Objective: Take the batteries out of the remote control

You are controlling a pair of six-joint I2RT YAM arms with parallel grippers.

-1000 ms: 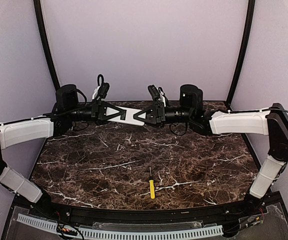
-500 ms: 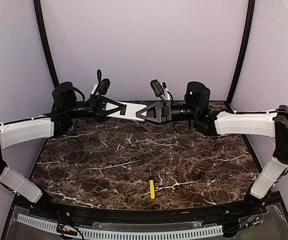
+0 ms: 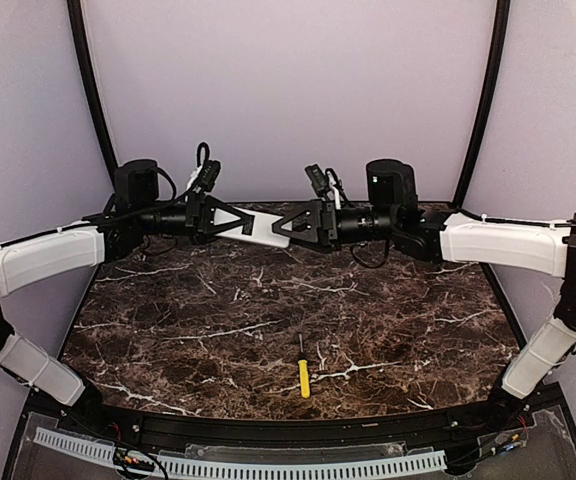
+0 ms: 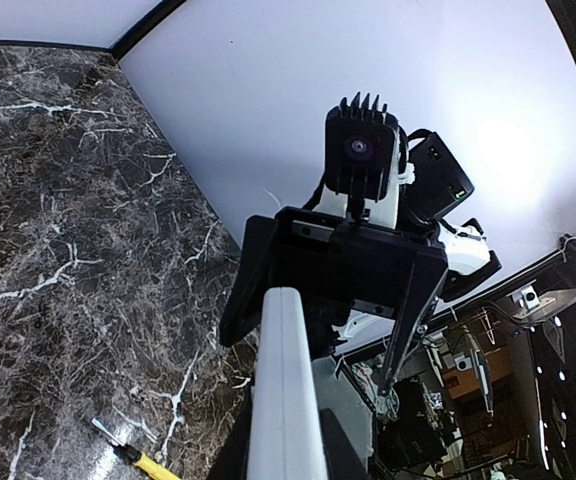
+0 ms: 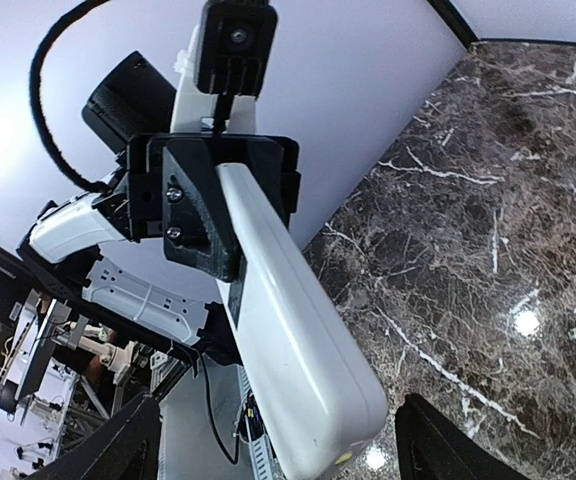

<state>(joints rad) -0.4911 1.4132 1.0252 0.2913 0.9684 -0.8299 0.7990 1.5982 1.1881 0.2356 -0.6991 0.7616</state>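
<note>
The remote control [image 3: 266, 233], a flat white bar, hangs in the air above the far part of the table. My left gripper [image 3: 242, 225] is shut on its left end. In the left wrist view the remote [image 4: 283, 390] runs straight up from my left gripper [image 4: 286, 455]. My right gripper [image 3: 294, 229] stands open around the remote's right end. In the right wrist view its fingers [image 5: 446, 445] sit far apart on either side of the remote [image 5: 288, 340], not touching it. The batteries are hidden.
A yellow-handled screwdriver [image 3: 304, 375] lies on the dark marble table [image 3: 388, 330] near the front middle; it also shows in the left wrist view as the screwdriver [image 4: 143, 462]. Lilac walls close off the back and both sides.
My right gripper, already open around the remote's end a second ago, is still open. Both grippers and the remote have shifted slightly to the right.
</note>
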